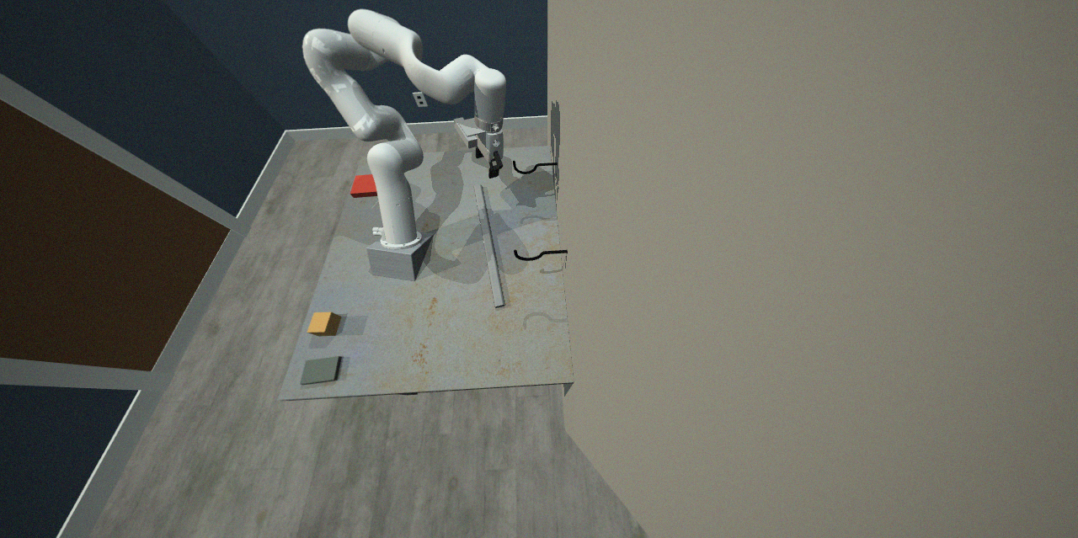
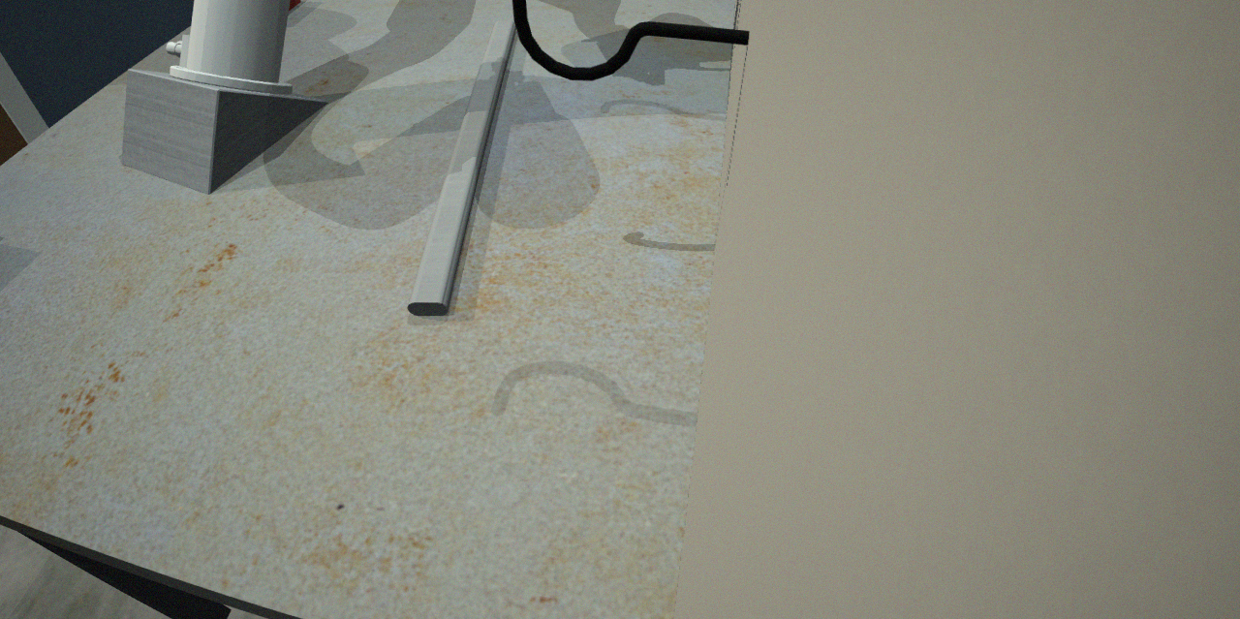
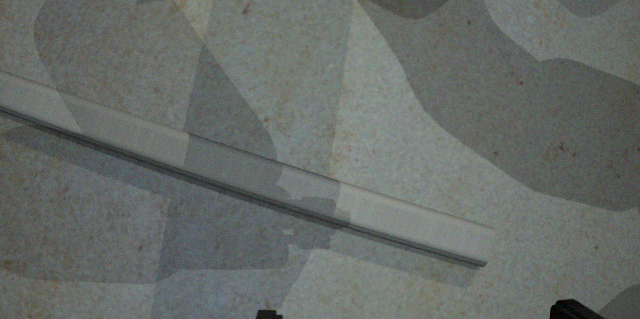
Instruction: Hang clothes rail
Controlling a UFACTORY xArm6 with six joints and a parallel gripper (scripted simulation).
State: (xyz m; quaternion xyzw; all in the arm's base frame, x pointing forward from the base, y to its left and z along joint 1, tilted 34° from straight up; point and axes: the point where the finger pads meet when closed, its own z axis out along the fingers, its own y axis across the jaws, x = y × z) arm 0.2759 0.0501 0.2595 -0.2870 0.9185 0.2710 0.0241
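Note:
The grey clothes rail [image 1: 490, 248] [image 2: 463, 172] [image 3: 225, 166] lies flat on the rusty metal table top [image 1: 422, 338], roughly parallel to the beige wall [image 1: 791, 233]. Two black hooks stick out of the wall above the table: the far hook [image 1: 531, 168] and the near hook [image 1: 536, 255] [image 2: 572, 71]. Both hooks are empty. My gripper [image 1: 493, 169] [image 3: 417, 314] is open and holds nothing. It hangs above the table just past the rail's far end, left of the far hook. In the wrist view only the two fingertips show at the bottom edge.
The arm's grey base block [image 1: 393, 261] [image 2: 186, 134] stands left of the rail. A red block [image 1: 364, 185] lies behind the base. An orange block [image 1: 323, 322] and a grey-green block [image 1: 320, 370] lie near the table's front left.

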